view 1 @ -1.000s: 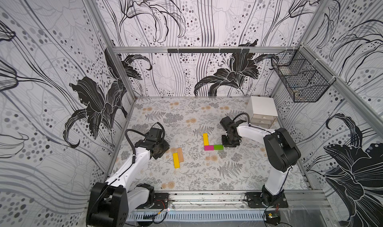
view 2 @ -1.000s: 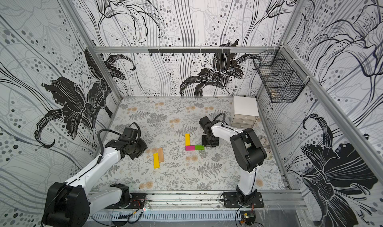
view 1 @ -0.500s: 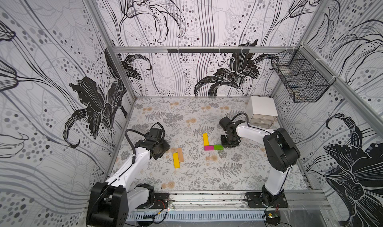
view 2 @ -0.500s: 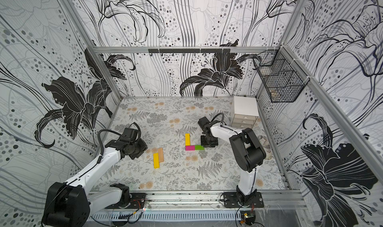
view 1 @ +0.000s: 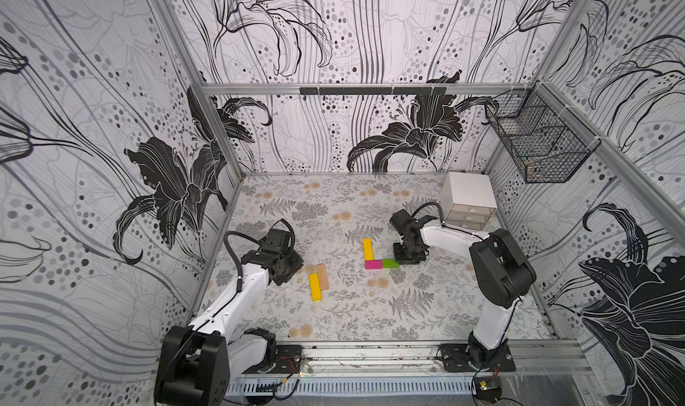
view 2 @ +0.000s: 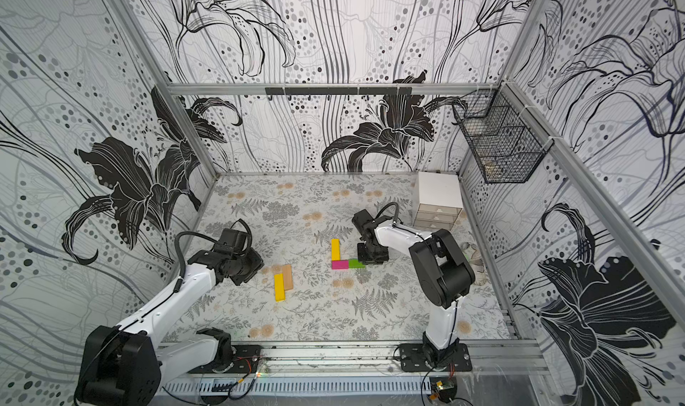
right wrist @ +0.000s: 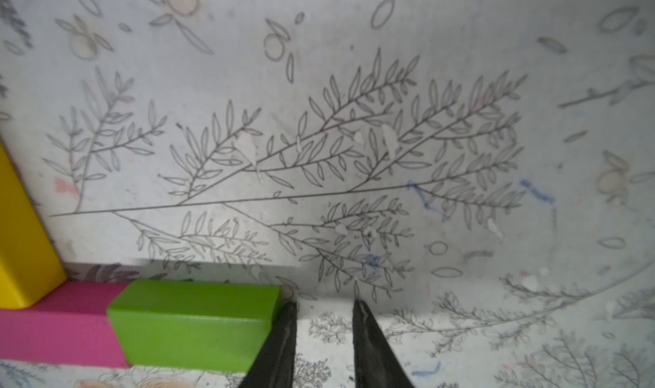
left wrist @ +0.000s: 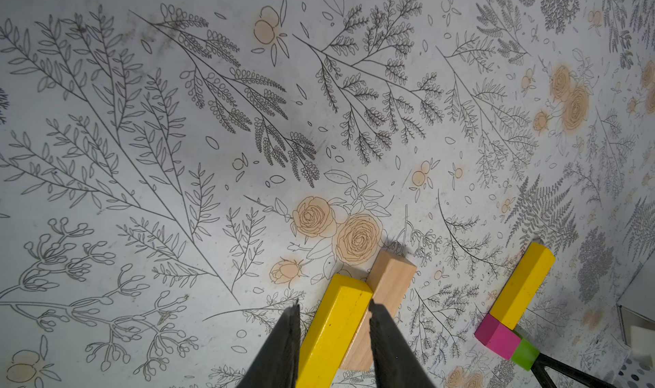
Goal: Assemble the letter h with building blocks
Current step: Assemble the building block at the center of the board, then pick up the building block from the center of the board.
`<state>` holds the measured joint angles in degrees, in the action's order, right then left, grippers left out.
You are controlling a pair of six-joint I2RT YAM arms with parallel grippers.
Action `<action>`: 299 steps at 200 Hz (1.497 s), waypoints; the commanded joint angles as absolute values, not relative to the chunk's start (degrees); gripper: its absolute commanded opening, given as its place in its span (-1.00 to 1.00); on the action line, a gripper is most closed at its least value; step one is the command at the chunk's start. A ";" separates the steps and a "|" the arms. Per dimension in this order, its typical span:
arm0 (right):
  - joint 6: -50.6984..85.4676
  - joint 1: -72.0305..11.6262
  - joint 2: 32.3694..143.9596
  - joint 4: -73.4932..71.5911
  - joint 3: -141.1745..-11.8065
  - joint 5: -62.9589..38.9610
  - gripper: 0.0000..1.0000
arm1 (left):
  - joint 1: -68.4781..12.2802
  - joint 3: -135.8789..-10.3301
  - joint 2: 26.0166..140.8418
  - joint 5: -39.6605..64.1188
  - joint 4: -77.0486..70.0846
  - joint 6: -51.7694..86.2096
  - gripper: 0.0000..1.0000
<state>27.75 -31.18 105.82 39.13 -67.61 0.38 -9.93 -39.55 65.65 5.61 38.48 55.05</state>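
Left wrist view: left end effector (left wrist: 334, 301) has its jaws parted, with a yellow block (left wrist: 333, 333) seen between them and a tan wood block (left wrist: 390, 276) touching that block's side; finger contact cannot be told. Right end effector (right wrist: 324, 302) is parted and holds nothing, one fingertip just beside the green block (right wrist: 191, 322). That block abuts the magenta block (view 1: 373, 264), which meets the second yellow block (view 1: 367, 248) in an L mid-bench (view 1: 333, 322). White drawer chest (view 1: 469, 193): three drawers closed. Wire basket (view 1: 537, 144): contents indistinct.
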 commanded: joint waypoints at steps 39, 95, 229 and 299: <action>27.42 -31.55 107.55 40.63 -69.54 1.03 -0.41 | -10.12 -39.53 66.44 5.71 37.36 54.73 -0.28; 27.01 -31.55 100.88 44.77 -70.11 6.66 -0.36 | -10.14 -40.04 66.51 5.81 37.61 54.68 -0.27; 37.29 -63.08 123.34 52.94 -107.51 14.03 0.35 | -7.76 -36.64 50.21 -0.66 41.48 59.77 -0.24; 37.17 -64.58 134.54 54.44 -116.19 9.20 0.36 | -7.52 -37.44 45.62 -2.64 46.67 59.96 -0.25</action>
<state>36.71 -63.68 133.51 51.55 -113.99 10.35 -7.92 -36.99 46.22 -1.13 45.06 59.55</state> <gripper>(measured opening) 0.682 0.377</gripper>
